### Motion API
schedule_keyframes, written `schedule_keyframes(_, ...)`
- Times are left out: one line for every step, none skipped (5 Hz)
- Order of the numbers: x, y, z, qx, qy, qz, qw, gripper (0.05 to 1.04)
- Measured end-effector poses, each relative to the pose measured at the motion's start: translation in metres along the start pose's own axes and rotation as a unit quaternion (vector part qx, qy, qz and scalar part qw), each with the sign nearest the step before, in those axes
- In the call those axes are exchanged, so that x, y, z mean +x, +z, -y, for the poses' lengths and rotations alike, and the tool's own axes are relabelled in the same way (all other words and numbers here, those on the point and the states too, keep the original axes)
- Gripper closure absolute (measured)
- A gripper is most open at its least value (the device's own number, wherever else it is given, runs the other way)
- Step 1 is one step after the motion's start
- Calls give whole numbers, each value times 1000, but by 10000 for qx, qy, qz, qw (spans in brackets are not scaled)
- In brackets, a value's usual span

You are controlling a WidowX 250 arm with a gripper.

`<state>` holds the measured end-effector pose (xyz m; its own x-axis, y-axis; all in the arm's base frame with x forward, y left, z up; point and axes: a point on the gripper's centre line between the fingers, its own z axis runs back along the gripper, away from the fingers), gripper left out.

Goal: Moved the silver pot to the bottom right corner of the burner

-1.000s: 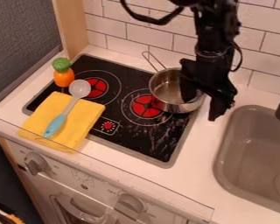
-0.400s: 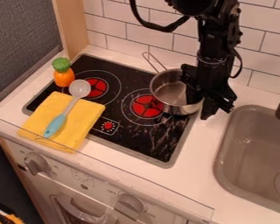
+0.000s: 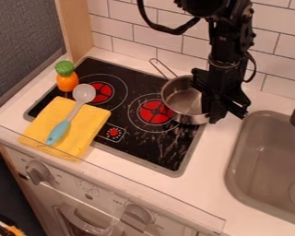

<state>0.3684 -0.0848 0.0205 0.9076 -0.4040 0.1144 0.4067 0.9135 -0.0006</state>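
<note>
On the pale worktop, the black burner lies beside the grey sink, with a folded yellow cloth over its near-left edge. The silver pot stands at its right side, handle toward the tiles, its right wall pinched by the tool; a blue-handled spoon rests on the cloth, just beside an orange-and-green toy.

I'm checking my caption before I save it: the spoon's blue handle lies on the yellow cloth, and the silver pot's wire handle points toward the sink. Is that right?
Not quite: the wire handle of the silver pot points toward the tiled wall, as the camera view shows. The rest stands.
</note>
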Motion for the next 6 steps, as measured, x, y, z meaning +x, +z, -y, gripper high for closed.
schedule_keyframes(-3, 2, 0, -74, 4, 67, 10000, 997)
schedule_keyframes(-16, 26, 3, -28, 66, 228, 9997, 1000)
schedule_keyframes(-40, 46, 12, 20, 85, 317, 9995, 1008)
schedule_keyframes(-67, 40, 26, 46, -31, 135, 9999, 1010)
schedule_keyframes(-87, 28, 34, 147, -190, -114, 9996, 1011)
schedule_keyframes(-98, 22, 41, 230, -263, -196, 9992, 1011)
